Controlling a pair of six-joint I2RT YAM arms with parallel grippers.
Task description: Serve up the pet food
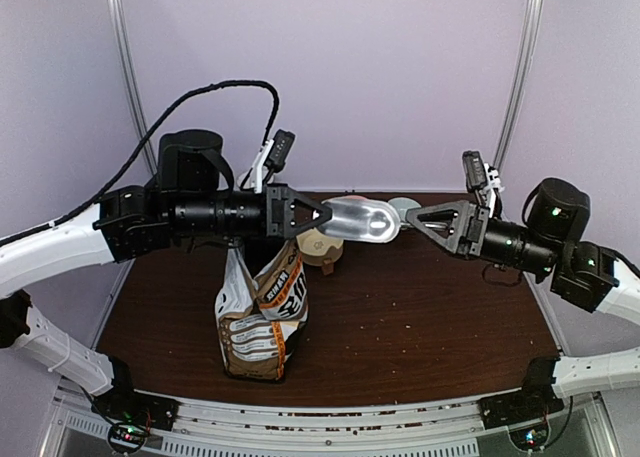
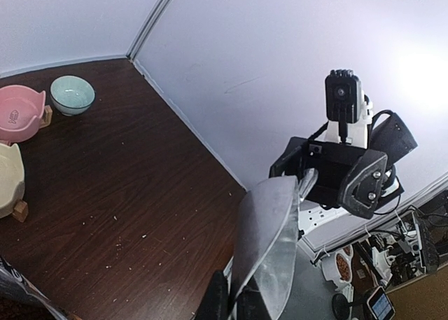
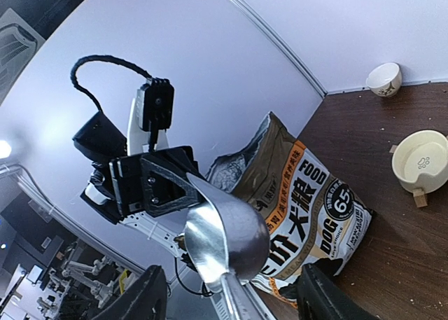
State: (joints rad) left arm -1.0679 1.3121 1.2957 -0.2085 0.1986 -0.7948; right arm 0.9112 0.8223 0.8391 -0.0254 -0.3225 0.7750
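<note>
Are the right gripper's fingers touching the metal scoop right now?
Apart. Right wrist view: the scoop runs between the spread fingers with clear gaps either side.

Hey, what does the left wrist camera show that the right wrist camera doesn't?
Left wrist only: a round pink bowl and a pale teal bowl, side by side near the back wall. Right wrist only: a small white bowl in the far corner. Both: the printed white and brown dog food bag, standing open, the silver metal scoop clamped in the left gripper, the cream bowl on wooden feet, and the dark brown table.
</note>
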